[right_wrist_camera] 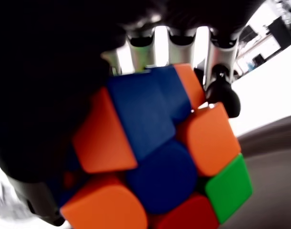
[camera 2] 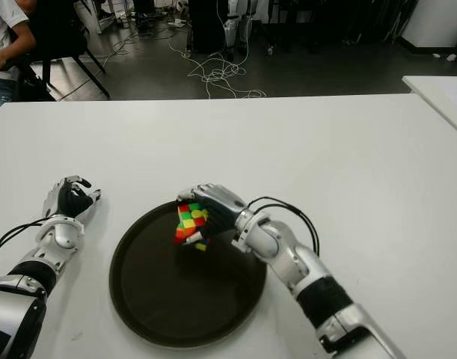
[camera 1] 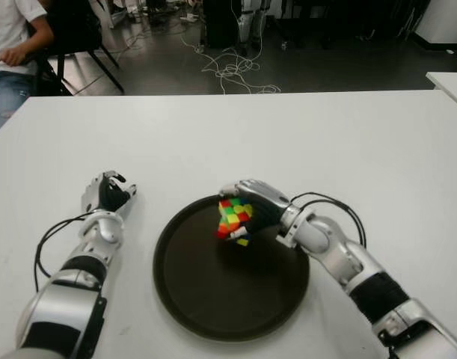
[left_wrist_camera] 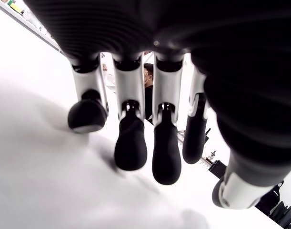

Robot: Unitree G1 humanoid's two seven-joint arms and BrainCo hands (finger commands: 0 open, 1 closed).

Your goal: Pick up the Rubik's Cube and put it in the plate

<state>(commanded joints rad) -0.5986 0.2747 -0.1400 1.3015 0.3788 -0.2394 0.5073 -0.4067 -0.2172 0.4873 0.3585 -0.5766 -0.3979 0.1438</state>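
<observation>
My right hand (camera 1: 247, 213) is shut on the Rubik's Cube (camera 1: 233, 219), holding it tilted just above the far rim area of the round dark plate (camera 1: 213, 299). The cube shows red, green and yellow faces in the eye views, and blue and orange faces (right_wrist_camera: 155, 157) close up in the right wrist view, with fingers (right_wrist_camera: 216, 52) wrapped over it. Left of the plate, my left hand (camera 1: 107, 196) shows on the white table, its fingers (left_wrist_camera: 131, 143) relaxed and holding nothing.
The white table (camera 1: 288, 134) stretches far ahead and to the right. A seated person (camera 1: 11, 45) is beyond the table's far left corner. Cables (camera 1: 232, 71) lie on the floor behind. Another white table edge (camera 1: 452, 82) shows at the far right.
</observation>
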